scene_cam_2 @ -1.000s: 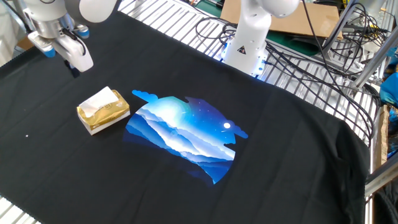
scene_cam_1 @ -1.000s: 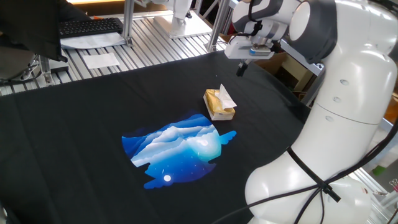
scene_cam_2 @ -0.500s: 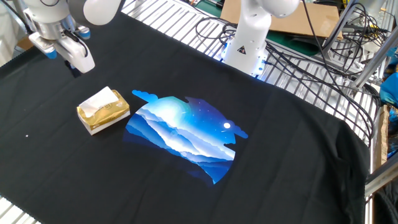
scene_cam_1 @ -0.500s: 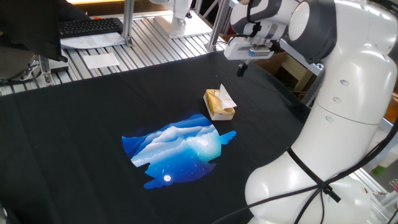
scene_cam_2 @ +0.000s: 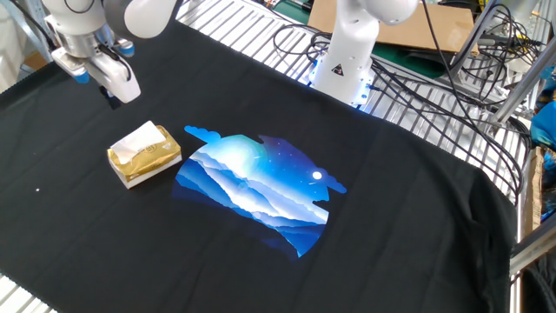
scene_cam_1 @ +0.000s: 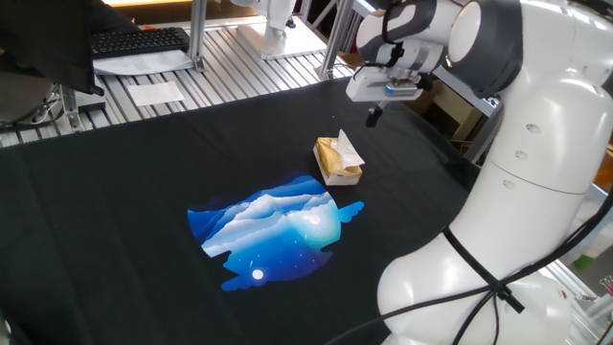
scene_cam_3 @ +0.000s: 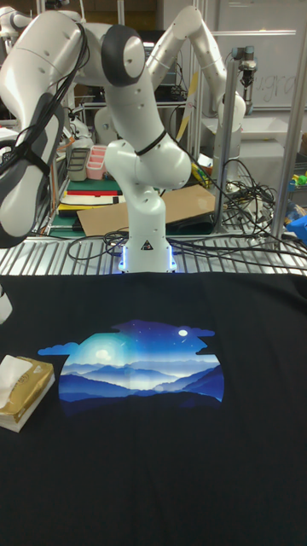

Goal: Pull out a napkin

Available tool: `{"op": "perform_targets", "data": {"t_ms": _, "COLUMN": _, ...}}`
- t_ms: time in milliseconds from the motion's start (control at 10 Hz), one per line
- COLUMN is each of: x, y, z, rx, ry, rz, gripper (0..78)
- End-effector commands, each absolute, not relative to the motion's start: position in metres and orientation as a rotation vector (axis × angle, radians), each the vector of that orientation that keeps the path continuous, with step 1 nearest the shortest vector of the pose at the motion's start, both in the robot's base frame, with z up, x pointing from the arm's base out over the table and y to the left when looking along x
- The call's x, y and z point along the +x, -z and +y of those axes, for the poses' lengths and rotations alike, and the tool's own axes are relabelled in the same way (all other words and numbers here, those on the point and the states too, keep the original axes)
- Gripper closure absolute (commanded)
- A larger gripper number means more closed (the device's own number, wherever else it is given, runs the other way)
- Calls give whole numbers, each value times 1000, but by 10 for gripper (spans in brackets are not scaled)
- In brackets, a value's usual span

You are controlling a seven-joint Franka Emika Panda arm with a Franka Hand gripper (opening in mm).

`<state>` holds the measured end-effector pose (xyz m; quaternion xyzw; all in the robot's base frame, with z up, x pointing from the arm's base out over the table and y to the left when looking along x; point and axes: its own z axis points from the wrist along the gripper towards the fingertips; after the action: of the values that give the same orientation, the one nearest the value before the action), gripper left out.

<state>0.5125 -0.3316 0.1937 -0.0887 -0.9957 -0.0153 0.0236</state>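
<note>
The small yellow-tan box (scene_cam_1: 338, 163) lies on the black cloth beside the blue print. A white napkin (scene_cam_1: 348, 149) pokes up out of its top; the other fixed view shows the napkin (scene_cam_2: 139, 139) on the box (scene_cam_2: 146, 158), and the tall fixed view shows the napkin (scene_cam_3: 14, 369) on the box (scene_cam_3: 26, 392) at the left edge. My gripper (scene_cam_1: 373, 116) hangs in the air a little beyond the box, apart from it. Its dark fingertips (scene_cam_2: 112, 96) look pressed together, with nothing between them.
A blue mountain print (scene_cam_1: 273, 228) decorates the black cloth (scene_cam_1: 115, 211) next to the box. A second white robot arm's base (scene_cam_2: 343, 65) stands at the cloth's far edge, with cables (scene_cam_2: 434, 78) trailing over the metal table. A keyboard (scene_cam_1: 139, 40) and papers sit at the back.
The gripper has shifted a little lower and closer to the box. The box and napkin have not moved.
</note>
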Motion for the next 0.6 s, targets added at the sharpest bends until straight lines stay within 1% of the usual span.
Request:
{"op": "perform_targets", "data": {"t_ms": 100, "x": 507, "y": -183, "z": -343, "rx": -217, "ry": 49, "rz": -3078, "gripper": 776}}
{"op": "perform_targets", "data": {"t_ms": 600, "x": 507, "y": -183, "z": -343, "rx": -208, "ry": 32, "rz": -2999, "gripper": 776}}
